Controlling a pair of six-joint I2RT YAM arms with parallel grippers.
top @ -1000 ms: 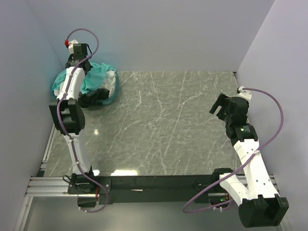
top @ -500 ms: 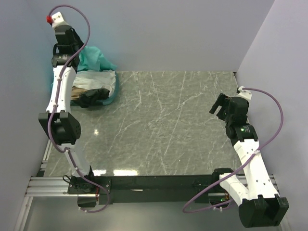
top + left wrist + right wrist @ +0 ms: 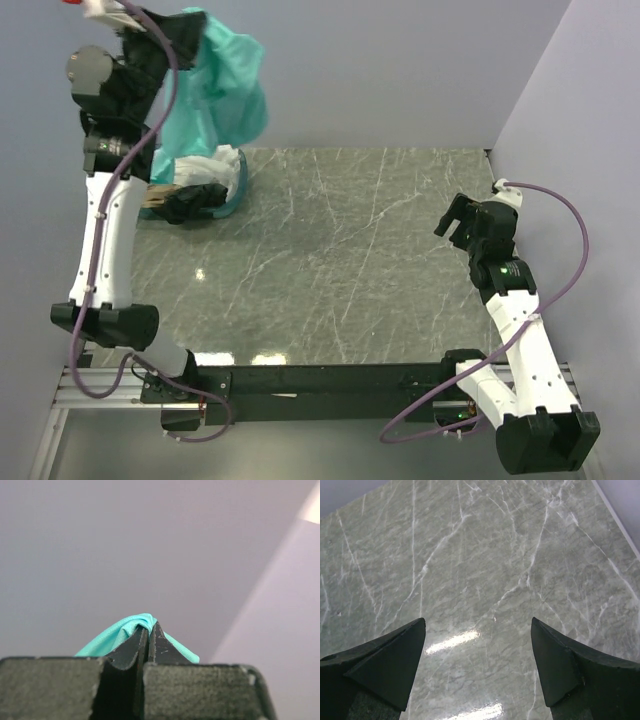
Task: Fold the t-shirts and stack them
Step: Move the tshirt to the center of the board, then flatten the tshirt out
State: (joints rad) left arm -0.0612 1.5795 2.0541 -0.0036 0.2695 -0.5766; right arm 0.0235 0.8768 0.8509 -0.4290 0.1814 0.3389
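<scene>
this looked like a robotics lab test cell. plain pale lilac walls [image 3: 380,70] boxed in a grey-green marble-patterned table [image 3: 350,250] on three sides. a white left arm [image 3: 105,240] and right arm [image 3: 520,330], trailing purple cables [image 3: 585,245], were bolted to a black-and-aluminium rail [image 3: 330,380] at its near edge. beneath the right jaws the glossy table mirrored overhead lamp glare [image 3: 452,641].

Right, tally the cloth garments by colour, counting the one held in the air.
Teal-green soft cloth t-shirt, hanging from the left end effector: 1
White cloth garment in the oval teal-rimmed basket: 1
Beige cloth garment: 1
Black cloth garment: 1
Total: 4
</scene>
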